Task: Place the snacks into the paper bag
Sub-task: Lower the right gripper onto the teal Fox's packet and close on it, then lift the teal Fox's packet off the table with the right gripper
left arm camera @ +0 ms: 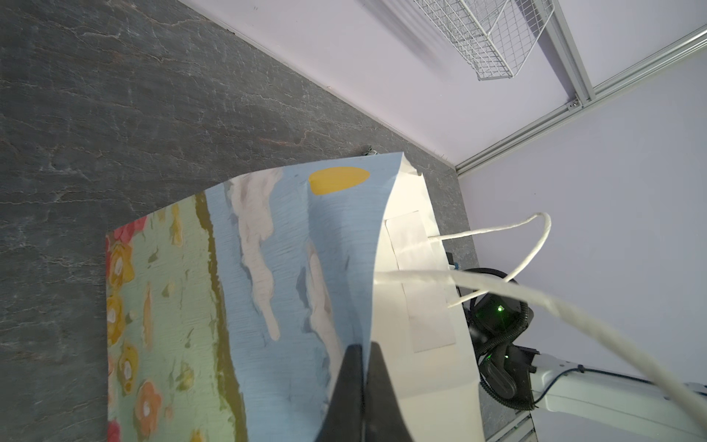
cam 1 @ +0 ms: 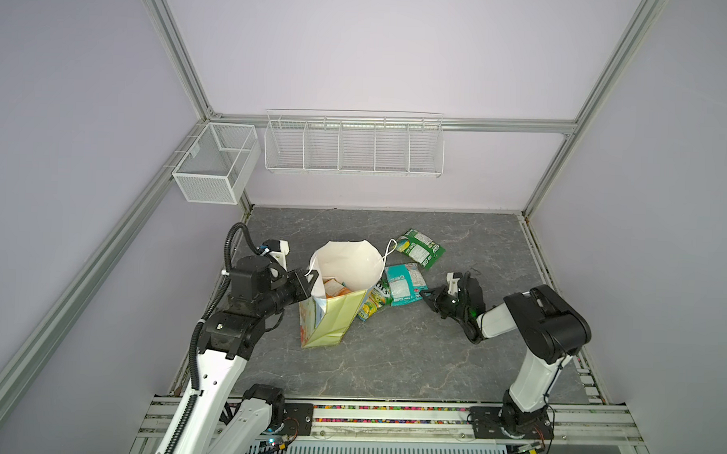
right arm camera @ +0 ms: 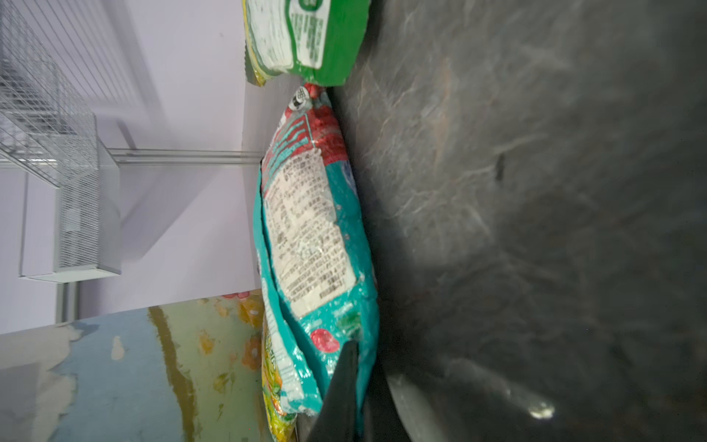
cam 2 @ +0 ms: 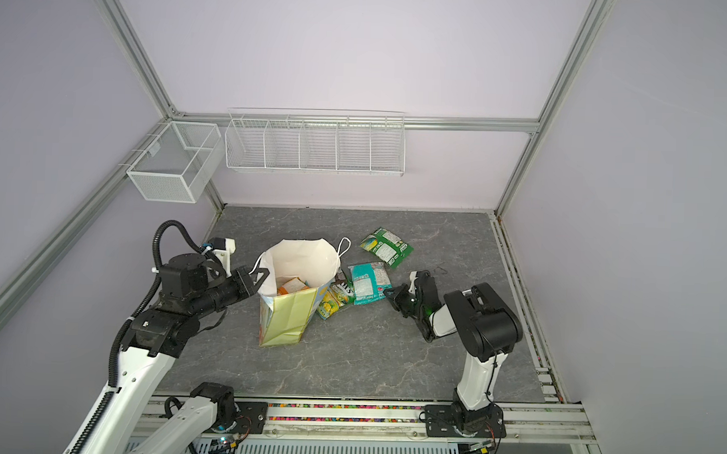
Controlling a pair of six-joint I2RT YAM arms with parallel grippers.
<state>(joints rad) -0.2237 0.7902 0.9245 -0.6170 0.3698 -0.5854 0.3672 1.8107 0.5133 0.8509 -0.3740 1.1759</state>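
Pinching the rim of the paper bag [cam 1: 333,318], the left gripper [cam 1: 308,282] holds its mouth open in both top views; an orange packet [cam 1: 336,293] lies inside. On the bag's side away from that gripper, a yellow-green packet [cam 1: 370,306] and a teal packet [cam 1: 403,285] lie close against it, with a green packet [cam 1: 421,248] a little further from the bag. The right gripper [cam 1: 428,297] meets the teal packet's outer edge.

The left wrist view shows black jaws clamped flat on the bag's printed wall.

The right wrist view shows jaws closed on the teal packet's corner, the packet lying on the worktop [right arm camera: 535,191].

The pick-up looks to be the step in hand. Next, the packet needs lifting clear of its neighbours and carrying over the bag's mouth.
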